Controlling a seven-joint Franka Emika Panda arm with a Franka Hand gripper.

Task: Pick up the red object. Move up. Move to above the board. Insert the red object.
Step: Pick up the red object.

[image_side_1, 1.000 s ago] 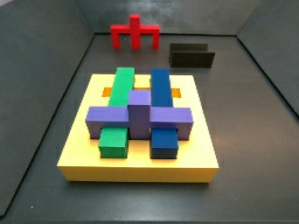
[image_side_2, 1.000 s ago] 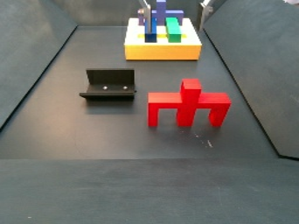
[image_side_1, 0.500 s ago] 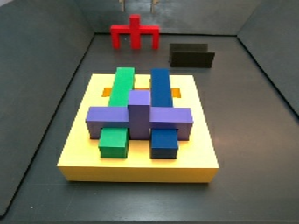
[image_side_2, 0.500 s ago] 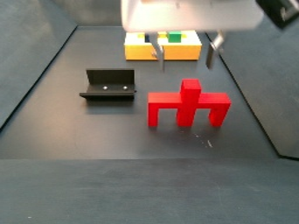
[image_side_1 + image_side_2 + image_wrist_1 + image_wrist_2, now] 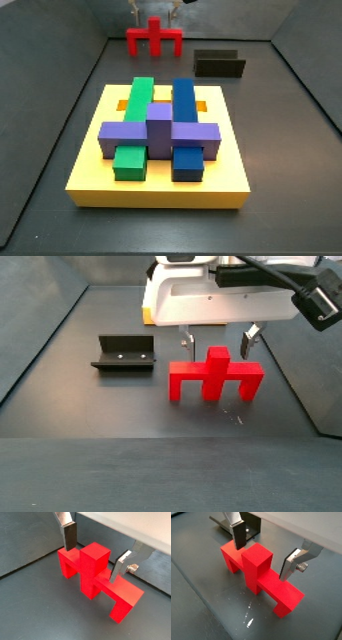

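Note:
The red object (image 5: 214, 374) stands on the dark floor and also shows in a side view at the far end (image 5: 155, 37). My gripper (image 5: 217, 346) is open and low over it. In both wrist views the two fingers (image 5: 69, 537) (image 5: 240, 534) stand on either side of the central upright stub (image 5: 93, 554) (image 5: 256, 557), apart from it, with tips near the level of the bar. The gripper (image 5: 92, 562) (image 5: 263, 561) holds nothing. The yellow board (image 5: 94, 170) with green, blue and purple blocks lies away from the red object; in a side view the gripper body hides it.
The dark fixture (image 5: 124, 354) stands on the floor beside the red object and also shows in a side view (image 5: 221, 64) and a wrist view (image 5: 221, 521). Grey walls enclose the floor (image 5: 80, 456).
The gripper has come into view and moved down over the red object; its open fingers now straddle the stub. The red object has not moved.

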